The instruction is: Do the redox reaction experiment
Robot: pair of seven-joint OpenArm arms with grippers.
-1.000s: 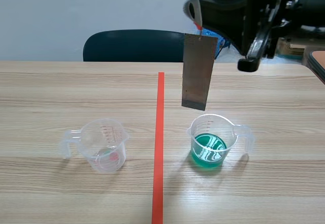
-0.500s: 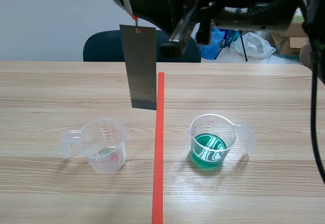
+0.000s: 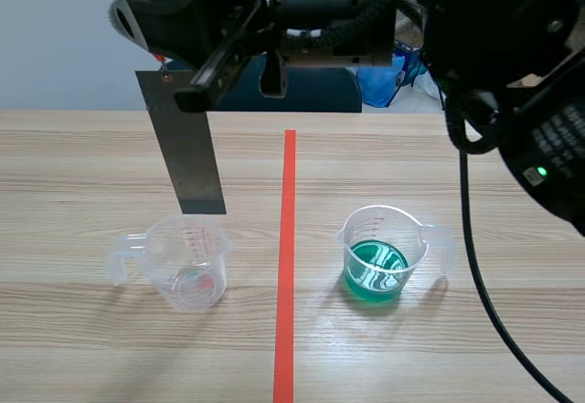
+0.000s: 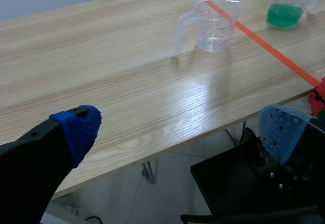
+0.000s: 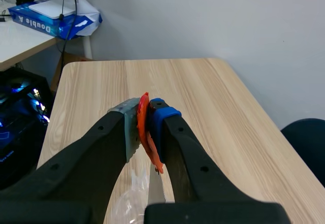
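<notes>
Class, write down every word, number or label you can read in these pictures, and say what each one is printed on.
"Double": on the side of the blue box beyond the table, in the right wrist view.
Red scale marks and numbers on the clear measuring cup: too small to read.
No other text can be read.

A dark chair [image 3: 320, 92] stands behind the wooden table [image 3: 91, 165].
</notes>
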